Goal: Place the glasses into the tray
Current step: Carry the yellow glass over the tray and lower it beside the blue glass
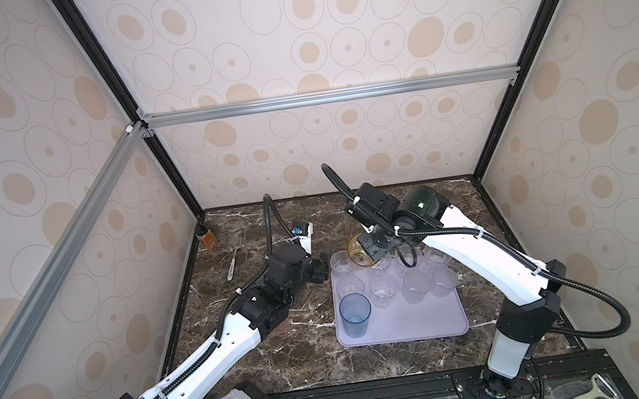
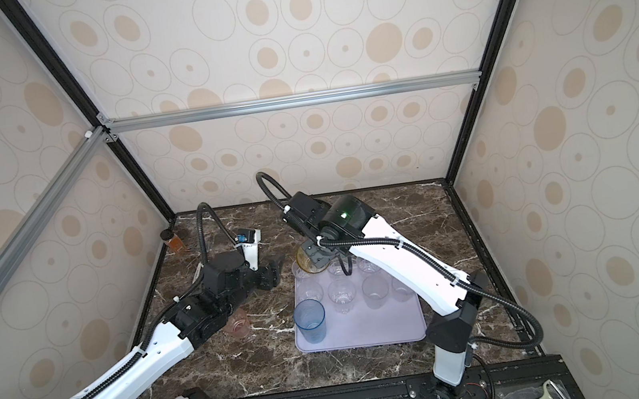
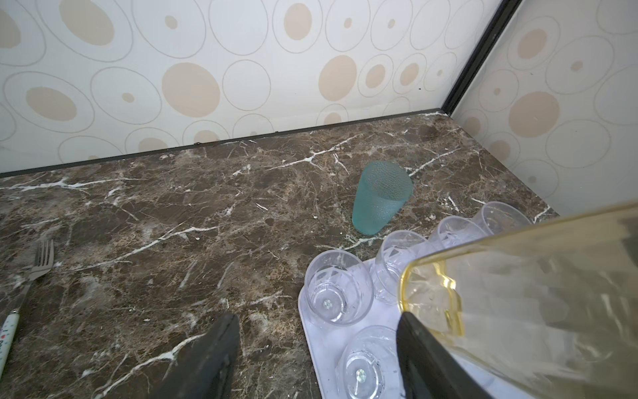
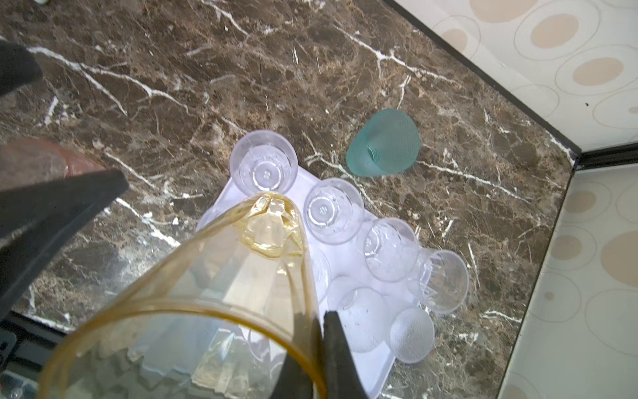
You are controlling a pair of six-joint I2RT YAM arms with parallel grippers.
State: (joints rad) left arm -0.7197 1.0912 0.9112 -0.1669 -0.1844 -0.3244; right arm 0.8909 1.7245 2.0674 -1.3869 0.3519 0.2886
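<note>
Lavender plastic tray (image 1: 409,323) on the brown marble table (image 1: 288,359), right of centre. At its near left corner, a tall blue-grey tumbler (image 1: 354,314), upright. Left of the tray on the table, partly under the left arm (image 2: 141,354), a small pink glass (image 2: 238,324). Farther in, two rows of clear tumblers (image 1: 383,288), with two frosted tumblers (image 4: 411,333) among them. Above the tray's far left corner, an amber glass (image 4: 207,293), tilted, rim pinched by the right gripper (image 1: 375,250). Just beside it, left gripper (image 1: 320,268) spread wide, holding nothing. Beyond the tray, a teal glass (image 3: 381,197) on the table. Far left, a fork (image 3: 38,262) and a small amber bottle (image 1: 205,238).
</note>
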